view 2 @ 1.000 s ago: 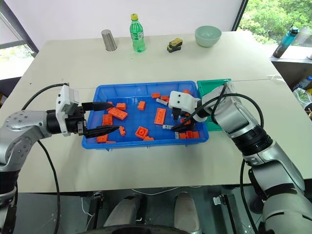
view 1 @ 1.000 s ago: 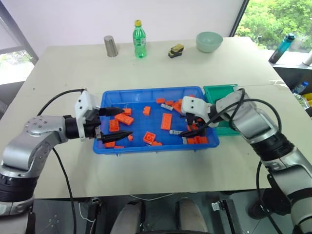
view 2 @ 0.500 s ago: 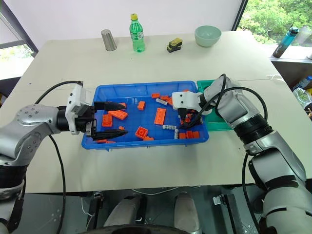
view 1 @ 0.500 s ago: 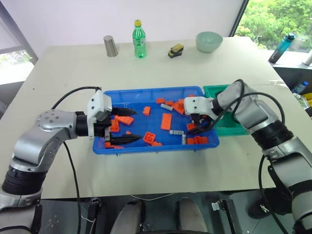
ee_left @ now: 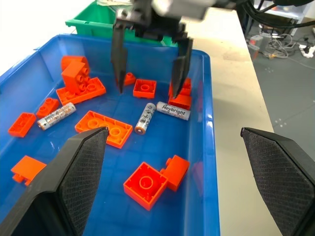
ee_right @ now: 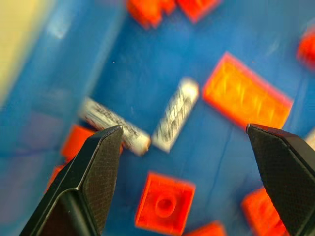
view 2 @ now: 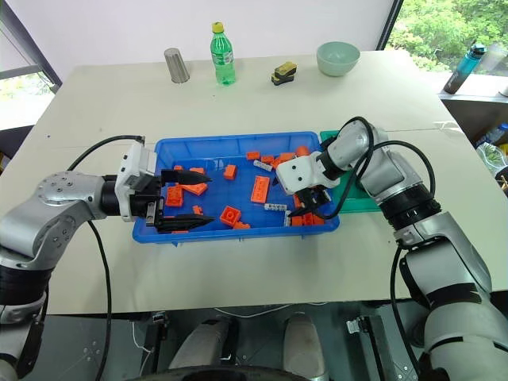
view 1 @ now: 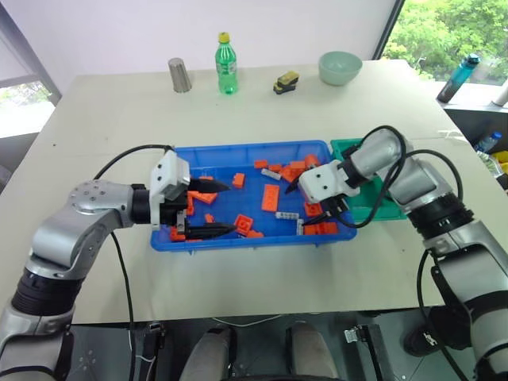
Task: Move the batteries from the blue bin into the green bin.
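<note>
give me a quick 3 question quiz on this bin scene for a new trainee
1. True or false: the right gripper hangs open over the blue bin with nothing between its fingers.
2. How many batteries can be counted in the left wrist view? A) one B) three C) six
3. Which container sits against the blue bin's end nearest the right arm?

Key
1. True. Its two fingers stand wide apart above the two batteries lying close together on the bin floor.
2. B. That pair plus a third battery further along, among the orange bricks.
3. The green bin.
</note>
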{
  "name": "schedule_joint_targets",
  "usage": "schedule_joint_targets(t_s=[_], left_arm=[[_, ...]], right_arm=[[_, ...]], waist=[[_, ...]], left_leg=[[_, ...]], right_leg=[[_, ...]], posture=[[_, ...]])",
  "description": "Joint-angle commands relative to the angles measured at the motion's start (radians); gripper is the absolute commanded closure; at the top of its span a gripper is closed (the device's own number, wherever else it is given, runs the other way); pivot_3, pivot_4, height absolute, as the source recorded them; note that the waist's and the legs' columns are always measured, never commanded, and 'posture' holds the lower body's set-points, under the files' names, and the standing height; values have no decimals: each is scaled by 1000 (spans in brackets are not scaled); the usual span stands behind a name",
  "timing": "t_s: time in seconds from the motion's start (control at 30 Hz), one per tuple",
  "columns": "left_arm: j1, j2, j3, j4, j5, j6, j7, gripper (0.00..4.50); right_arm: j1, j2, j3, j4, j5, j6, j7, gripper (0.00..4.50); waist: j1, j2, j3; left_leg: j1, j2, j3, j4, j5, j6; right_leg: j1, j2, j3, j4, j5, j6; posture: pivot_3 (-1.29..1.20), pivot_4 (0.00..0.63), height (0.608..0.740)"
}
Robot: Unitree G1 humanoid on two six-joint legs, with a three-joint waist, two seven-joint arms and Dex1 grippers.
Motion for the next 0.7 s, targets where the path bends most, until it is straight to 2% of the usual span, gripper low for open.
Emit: schedule_joint_targets(t_s=[0.03, 0.27, 0.5, 0.7], left_arm=[[7, 15, 34, -23, 3, -16, -1, 0], [25, 17, 54, -38, -6, -10, 18, 0], [58, 29, 74, -74, -17, 4, 29, 0], [65, 37, 87, -78, -21, 9, 36, 0]], right_arm=[[-57, 2, -7, 56, 2, -233, 46, 378], [-191, 76, 67, 339, -164, -636, -37, 378], [-217, 92, 138, 445, -215, -856, -69, 378], [-226, 62, 175, 452, -204, -936, -75, 378]], waist=[[0, 0, 0], [-2, 0, 0], [0, 0, 0], [-2, 0, 0]], left_leg=[[0, 0, 0, 0, 0, 0], [0, 0, 0, 0, 0, 0], [0, 0, -1, 0, 0, 0], [0, 0, -1, 0, 0, 0]], right_leg=[[0, 0, 0, 0, 0, 0], [0, 1, 0, 0, 0, 0], [0, 1, 0, 0, 0, 0], [0, 1, 0, 0, 0, 0]], posture=[[0, 150, 727], [0, 150, 727], [0, 150, 727], [0, 150, 727]])
